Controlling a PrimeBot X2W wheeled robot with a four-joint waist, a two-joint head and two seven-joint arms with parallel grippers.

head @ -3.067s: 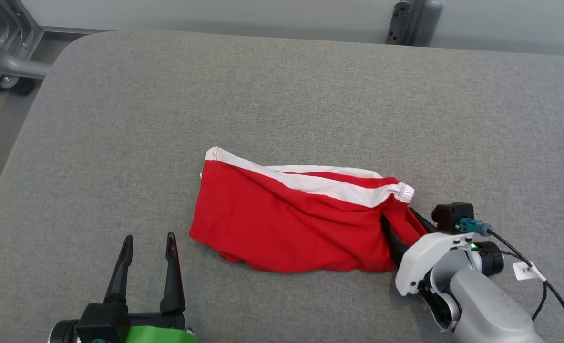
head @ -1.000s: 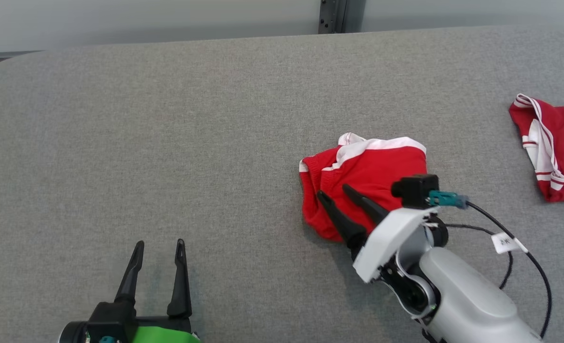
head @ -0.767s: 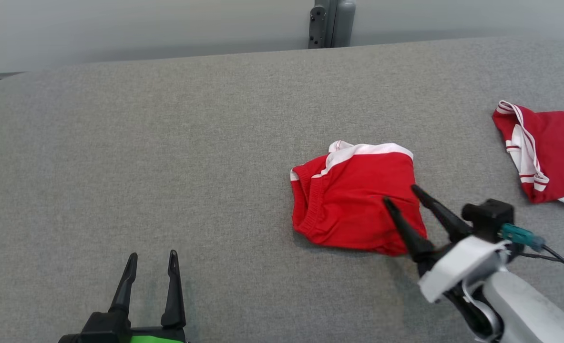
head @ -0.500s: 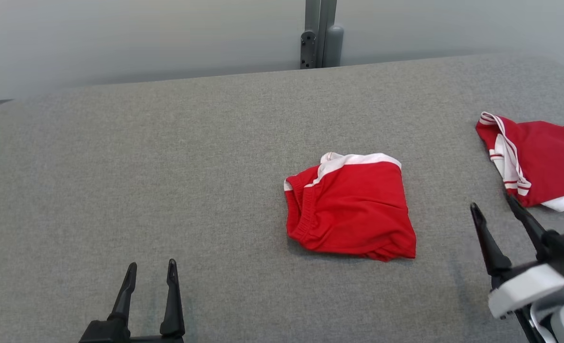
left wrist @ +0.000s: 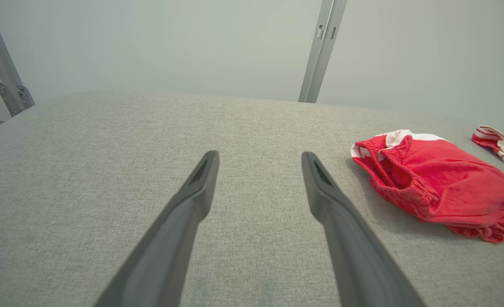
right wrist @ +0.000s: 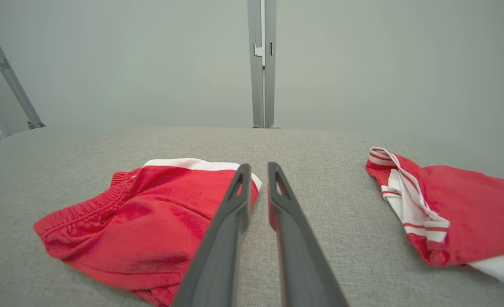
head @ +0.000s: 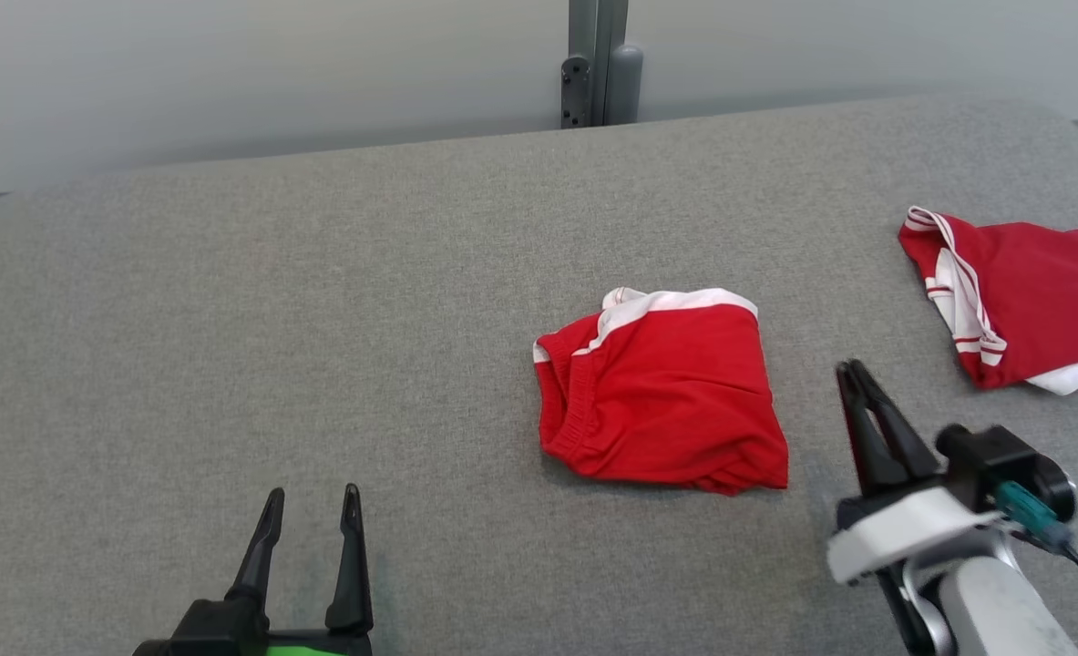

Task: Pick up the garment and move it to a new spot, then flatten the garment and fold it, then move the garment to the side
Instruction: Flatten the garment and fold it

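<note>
The red garment lies folded into a compact block on the grey table, nearer than the metal post and slightly to its right. The right gripper, further right of the post than the garment, has its fingers drawn almost together on nothing. The left gripper, well left of the post, stands wide and empty. Folding looks done (the edges sit fairly square). By my reading, only the shift to the side remains, unless this spot already counts.
</note>
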